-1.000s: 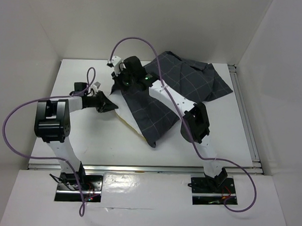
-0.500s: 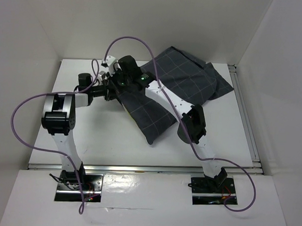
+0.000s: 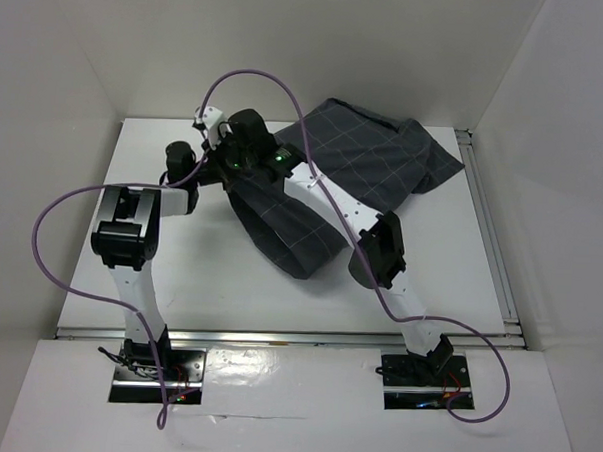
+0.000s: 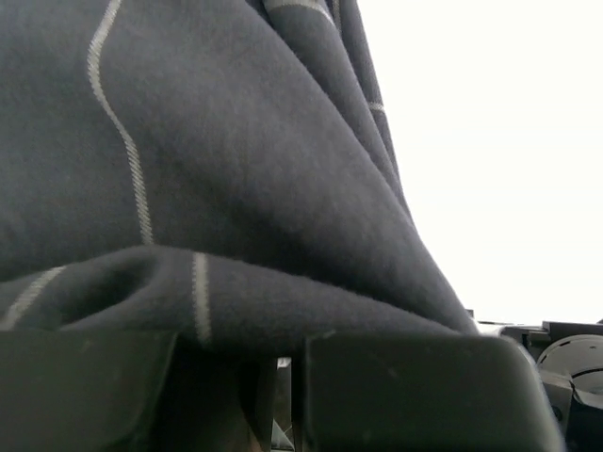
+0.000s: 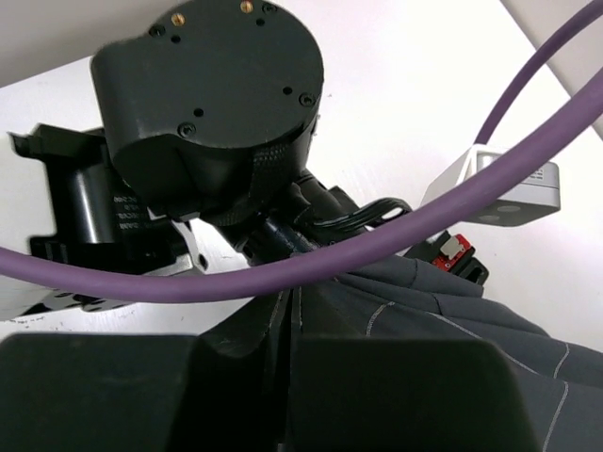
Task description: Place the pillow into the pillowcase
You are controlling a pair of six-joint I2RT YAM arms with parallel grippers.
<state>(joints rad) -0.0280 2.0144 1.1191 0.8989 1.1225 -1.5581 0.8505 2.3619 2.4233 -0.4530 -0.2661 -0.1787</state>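
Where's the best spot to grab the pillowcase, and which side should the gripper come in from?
Probably take the pillowcase by its far right corner, coming in from the right over the bare table. There the cloth lies thin and flat with a free edge to pinch, while the near part bulges full and offers no edge.

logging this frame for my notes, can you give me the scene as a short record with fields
pillowcase: dark grey with a pale grid, lying across the white table; near half bulges, far half lies flatter toward the back right
pillow: none showing in any view
left fingers: almost closed, pinching a fold of the pillowcase at its left end
right fingers: shut on pillowcase cloth at that same end, close to the left wrist
purple cable: arcs across in front of the right wrist camera
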